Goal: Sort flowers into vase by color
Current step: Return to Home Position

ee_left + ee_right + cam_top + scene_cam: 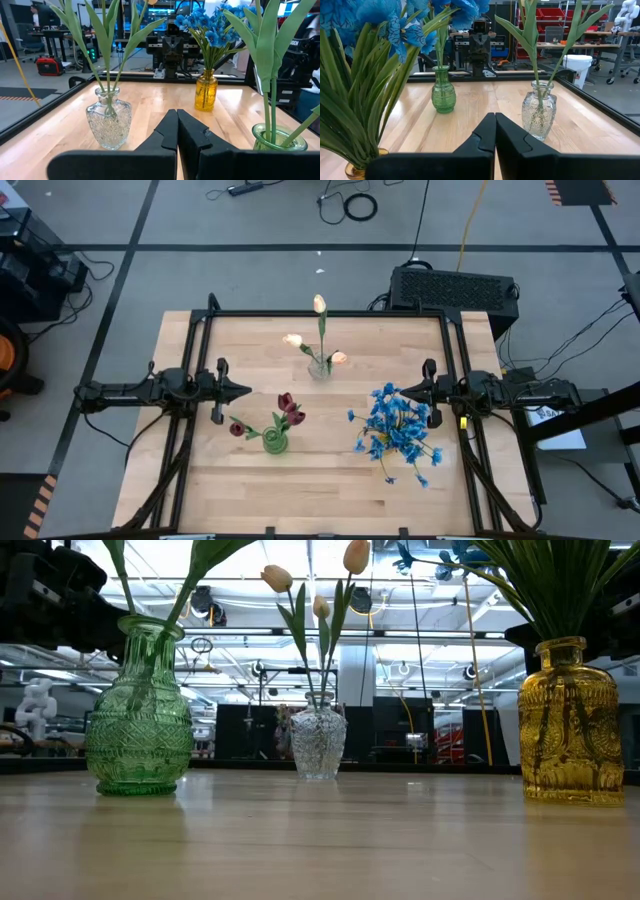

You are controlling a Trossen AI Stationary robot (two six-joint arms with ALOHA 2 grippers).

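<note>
Three vases stand on the wooden table. A clear glass vase [319,367] at the far middle holds cream-peach tulips [319,304] by their stems. A green glass vase [275,442] holds dark red tulips [289,409]. A yellow glass vase [206,91] under the blue flowers [398,428] holds them. My left gripper [246,391] is shut and points level from the table's left edge. My right gripper [406,390] is shut and points level from the right edge. Neither touches anything.
A black frame [325,314] runs around the table's far and side edges. Bare wood lies in front of the vases toward the near edge [320,500]. A black box [455,288] sits beyond the table's far right corner.
</note>
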